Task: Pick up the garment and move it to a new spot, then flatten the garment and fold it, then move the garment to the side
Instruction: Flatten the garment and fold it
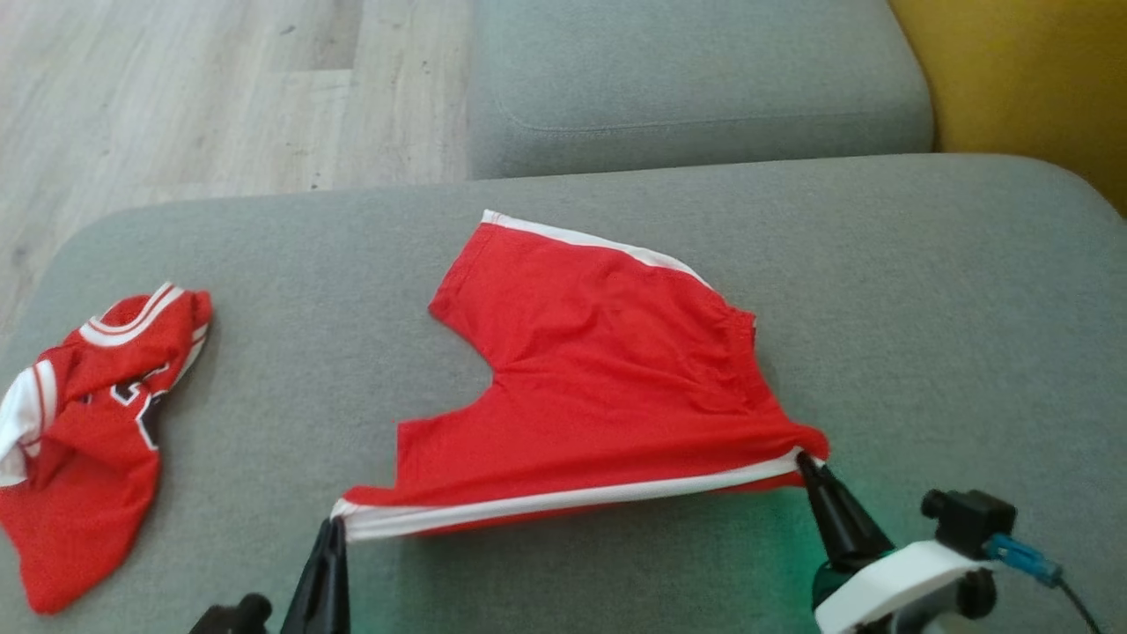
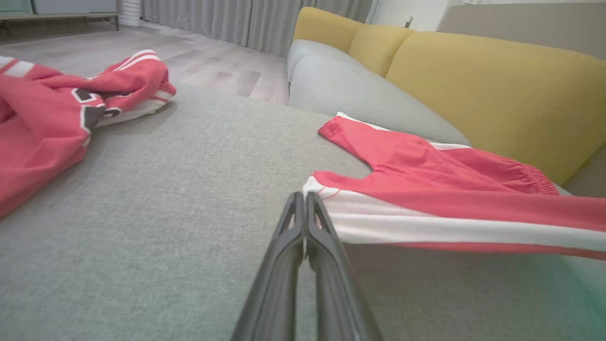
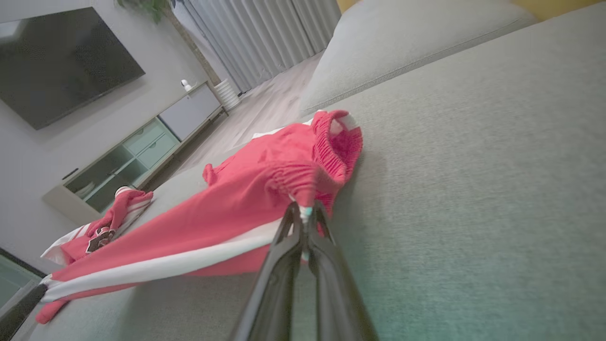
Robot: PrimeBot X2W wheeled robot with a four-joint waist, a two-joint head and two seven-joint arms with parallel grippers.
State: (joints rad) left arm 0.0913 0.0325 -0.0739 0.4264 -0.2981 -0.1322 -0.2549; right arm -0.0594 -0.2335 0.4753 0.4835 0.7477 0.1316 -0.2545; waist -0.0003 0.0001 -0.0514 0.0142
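**Living room: grey and yellow sofa, wood floor**

Wide grey fabric seat cushion (image 1: 951, 291) up front, with a second grey cushion (image 1: 704, 79) just behind it. Yellow backrests (image 2: 497, 90) run along the sofa's far side. Pale wood plank floor (image 1: 220, 97). Grey floor-length curtains (image 2: 227, 19) at the far end. Dark flat TV (image 3: 57, 61) mounted on a pale wall (image 3: 28, 170). Low cabinet (image 3: 142, 156) with light green drawers below it, and a white ribbed cylinder (image 3: 227, 94) beside it. Soft, even light.
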